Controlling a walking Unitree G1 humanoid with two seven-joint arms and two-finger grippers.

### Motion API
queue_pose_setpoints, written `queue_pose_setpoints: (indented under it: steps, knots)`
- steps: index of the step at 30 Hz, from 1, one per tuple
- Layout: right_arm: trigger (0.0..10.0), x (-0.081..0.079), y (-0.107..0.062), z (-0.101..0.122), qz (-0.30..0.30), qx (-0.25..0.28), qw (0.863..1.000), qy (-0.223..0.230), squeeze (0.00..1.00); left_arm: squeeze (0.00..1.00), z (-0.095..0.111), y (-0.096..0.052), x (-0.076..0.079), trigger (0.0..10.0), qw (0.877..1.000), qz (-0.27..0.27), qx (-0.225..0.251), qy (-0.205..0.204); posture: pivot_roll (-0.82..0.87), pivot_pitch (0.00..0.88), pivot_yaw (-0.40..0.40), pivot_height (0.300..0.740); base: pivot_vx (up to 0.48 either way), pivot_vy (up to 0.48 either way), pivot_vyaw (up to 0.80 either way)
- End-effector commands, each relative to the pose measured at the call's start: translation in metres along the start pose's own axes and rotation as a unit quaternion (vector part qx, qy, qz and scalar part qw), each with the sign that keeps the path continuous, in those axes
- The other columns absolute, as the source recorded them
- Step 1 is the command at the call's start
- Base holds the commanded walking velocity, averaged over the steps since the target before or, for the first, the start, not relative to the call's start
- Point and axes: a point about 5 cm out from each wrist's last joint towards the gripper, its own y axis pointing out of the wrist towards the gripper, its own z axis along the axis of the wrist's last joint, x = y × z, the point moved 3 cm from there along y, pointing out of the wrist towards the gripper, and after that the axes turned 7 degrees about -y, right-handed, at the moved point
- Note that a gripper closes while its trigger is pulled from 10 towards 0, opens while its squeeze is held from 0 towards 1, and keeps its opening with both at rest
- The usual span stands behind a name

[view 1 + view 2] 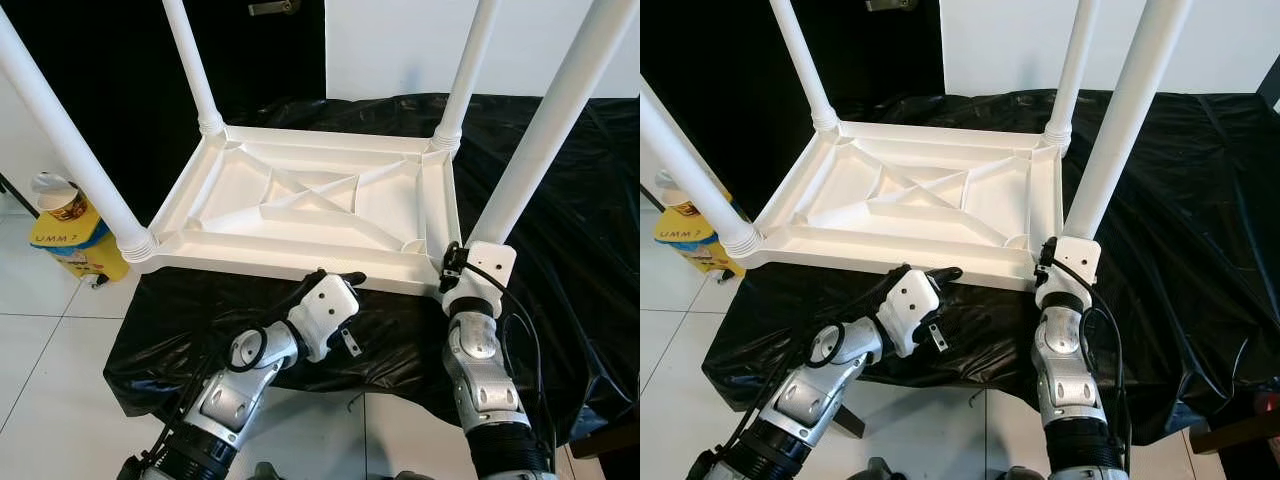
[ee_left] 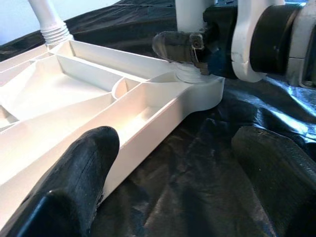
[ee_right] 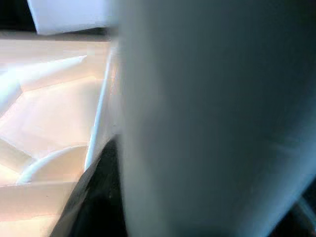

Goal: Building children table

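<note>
A white plastic children's table (image 1: 290, 265) lies upside down on a black sheet (image 1: 585, 230), its ribbed underside facing up and all its legs standing upward. My right gripper (image 1: 453, 264) is at the near right corner, shut around the base of the near right leg (image 1: 545, 130); that leg (image 3: 207, 118) looms close and blurred in the right wrist view. My left gripper (image 1: 338, 281) is at the table's near rim, open. One of its fingers (image 2: 84, 168) rests against the rim (image 2: 148, 123), the other over the sheet.
The sheet covers a low support whose near edge hangs just in front of my arms. A yellow container (image 1: 72, 238) with a paper cup on top stands on the tiled floor (image 1: 40, 350) at the left. A dark wall and a white wall lie behind.
</note>
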Motion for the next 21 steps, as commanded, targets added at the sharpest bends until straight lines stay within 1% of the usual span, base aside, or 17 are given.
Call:
queue_pose_setpoints:
  steps: [1, 3, 4, 6, 7, 8, 9, 10, 11, 13, 14, 16, 17, 18, 20, 21]
  knots:
    - [10.0, 0.001, -0.003, -0.014, 0.001, -0.026, 1.0, -0.015, 1.0, 0.0, -0.001, -0.002, -0.006, 10.0, 1.0, 0.008, -0.001, 0.003, 0.02, 0.061, 0.032, 0.74, 0.0, 0.0, 0.0]
    - [10.0, 0.001, -0.003, -0.012, 0.008, -0.019, 1.0, -0.014, 1.0, 0.0, -0.001, -0.002, -0.008, 10.0, 1.0, 0.012, -0.002, 0.005, 0.02, 0.061, 0.032, 0.74, 0.0, 0.0, 0.0]
    - [10.0, 0.003, -0.006, -0.003, 0.018, 0.013, 1.0, -0.02, 1.0, 0.0, 0.001, -0.005, -0.017, 10.0, 1.0, 0.024, 0.001, 0.007, 0.02, 0.068, 0.028, 0.74, 0.0, 0.0, 0.0]
    - [10.0, 0.008, -0.011, 0.008, 0.035, 0.057, 0.997, -0.03, 1.0, 0.0, 0.006, -0.009, -0.03, 10.0, 0.999, 0.044, 0.008, 0.006, 0.02, 0.068, 0.033, 0.74, 0.0, 0.0, 0.0]
    - [10.0, 0.008, -0.011, 0.008, 0.035, 0.057, 0.997, -0.03, 1.0, 0.0, 0.006, -0.009, -0.03, 10.0, 0.999, 0.044, 0.008, 0.006, 0.02, 0.068, 0.033, 0.74, 0.0, 0.0, 0.0]
    - [10.0, 0.009, -0.015, 0.011, 0.042, 0.071, 0.996, -0.036, 0.86, 0.0, 0.007, -0.01, -0.035, 10.0, 0.999, 0.052, 0.011, 0.006, 0.02, 0.068, 0.033, 0.74, 0.0, 0.0, 0.0]
    - [10.0, 0.013, -0.02, 0.012, 0.047, 0.082, 0.995, -0.04, 0.0, 0.0, 0.01, -0.011, -0.04, 10.0, 0.998, 0.059, 0.014, 0.009, 0.02, 0.069, 0.036, 0.74, 0.0, 0.0, 0.0]
    - [10.0, 0.013, -0.02, 0.012, 0.047, 0.082, 0.995, -0.04, 0.0, 0.0, 0.01, -0.011, -0.04, 10.0, 0.998, 0.059, 0.014, 0.009, 0.02, 0.069, 0.036, 0.74, 0.0, 0.0, 0.0]
    - [10.0, 0.015, -0.026, 0.013, 0.056, 0.092, 0.993, -0.048, 0.0, 0.0, 0.012, -0.013, -0.046, 10.0, 0.998, 0.066, 0.017, 0.011, 0.01, 0.07, 0.043, 0.74, 0.0, 0.0, 0.0]
    - [10.0, 0.015, -0.026, 0.013, 0.056, 0.092, 0.993, -0.048, 0.0, 0.0, 0.012, -0.013, -0.046, 10.0, 0.998, 0.066, 0.017, 0.011, 0.01, 0.07, 0.043, 0.74, 0.0, 0.0, 0.0]
    - [10.0, 0.016, -0.035, 0.011, 0.072, 0.096, 0.991, -0.052, 0.0, 0.0, 0.017, -0.015, -0.054, 10.0, 0.997, 0.073, 0.027, 0.003, 0.0, 0.073, 0.053, 0.74, 0.0, 0.0, 0.0]
    - [10.0, 0.016, -0.035, 0.011, 0.072, 0.096, 0.991, -0.052, 0.0, 0.0, 0.017, -0.015, -0.054, 10.0, 0.997, 0.073, 0.027, 0.003, 0.0, 0.073, 0.053, 0.74, 0.0, 0.0, 0.0]
    - [10.0, 0.017, -0.044, 0.01, 0.086, 0.1, 0.99, -0.056, 0.0, 0.0, 0.021, -0.017, -0.061, 10.0, 0.996, 0.077, 0.034, -0.001, -0.01, 0.076, 0.066, 0.74, 0.0, 0.0, 0.0]
    - [10.0, 0.018, -0.054, 0.009, 0.102, 0.1, 0.988, -0.058, 0.0, 0.0, 0.025, -0.019, -0.067, 10.0, 0.996, 0.079, 0.038, -0.003, -0.02, 0.098, 0.08, 0.74, 0.0, 0.0, 0.0]
    - [10.0, 0.019, -0.072, 0.007, 0.136, 0.097, 0.984, -0.061, 0.0, 0.0, 0.03, -0.023, -0.076, 10.0, 0.996, 0.078, 0.041, 0.0, -0.02, 0.113, 0.088, 0.74, 0.0, 0.0, 0.0]
    - [10.0, 0.019, -0.072, 0.007, 0.136, 0.097, 0.984, -0.061, 0.0, 0.0, 0.03, -0.023, -0.076, 10.0, 0.996, 0.078, 0.041, 0.0, -0.02, 0.113, 0.088, 0.74, 0.0, 0.0, 0.0]
